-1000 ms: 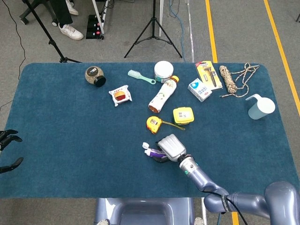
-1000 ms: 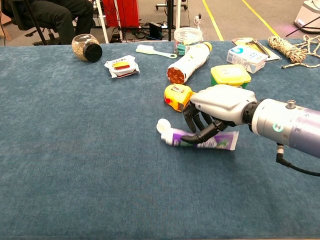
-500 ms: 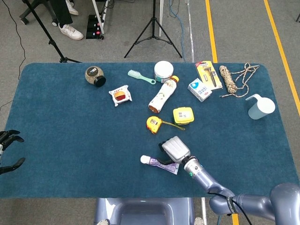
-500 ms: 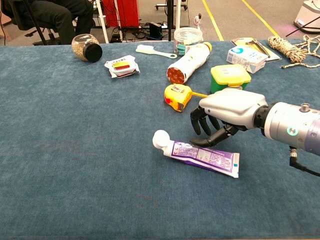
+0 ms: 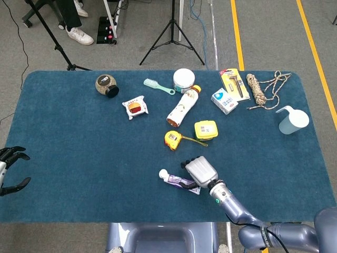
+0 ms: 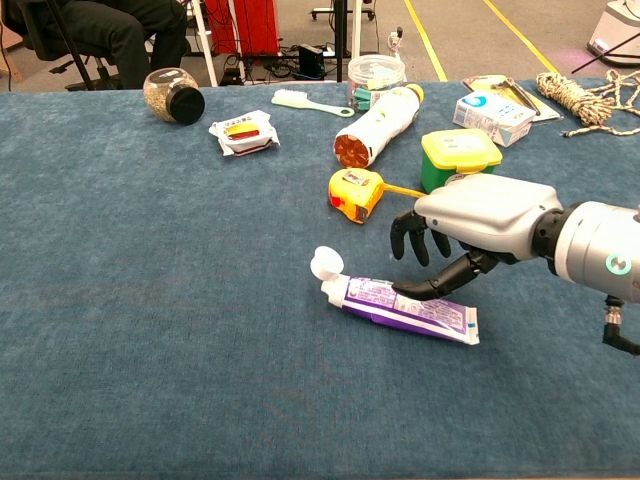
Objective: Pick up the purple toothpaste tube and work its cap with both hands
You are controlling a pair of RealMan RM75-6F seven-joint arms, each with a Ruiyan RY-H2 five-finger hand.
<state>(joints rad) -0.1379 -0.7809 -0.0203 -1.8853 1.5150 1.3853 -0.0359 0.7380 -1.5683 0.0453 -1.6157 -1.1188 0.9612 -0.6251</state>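
The purple toothpaste tube (image 6: 405, 307) lies flat on the blue table, its white cap (image 6: 327, 263) pointing left; in the head view the tube (image 5: 181, 182) sits near the front edge. My right hand (image 6: 470, 232) hovers just over the tube's right half with fingers hanging down and apart. Its thumb tip (image 6: 412, 291) touches the tube's top, and nothing is gripped. In the head view only the right thumb crosses the tube. My left hand (image 5: 10, 169) stays at the far left table edge, fingers spread and holding nothing.
Just behind the hand lie a yellow tape measure (image 6: 356, 192) and a yellow-lidded box (image 6: 460, 152). Further back are a bottle (image 6: 378, 124), snack packet (image 6: 243, 133), jar (image 6: 171, 95), toothbrush (image 6: 308, 101), carton (image 6: 492, 115), rope (image 5: 261, 88) and a pitcher (image 5: 291, 120).
A second ago my right hand's fingers wrapped the tube. It has let go and drawn back to the right; the tube lies free, slightly turned. The left hand barely moved.
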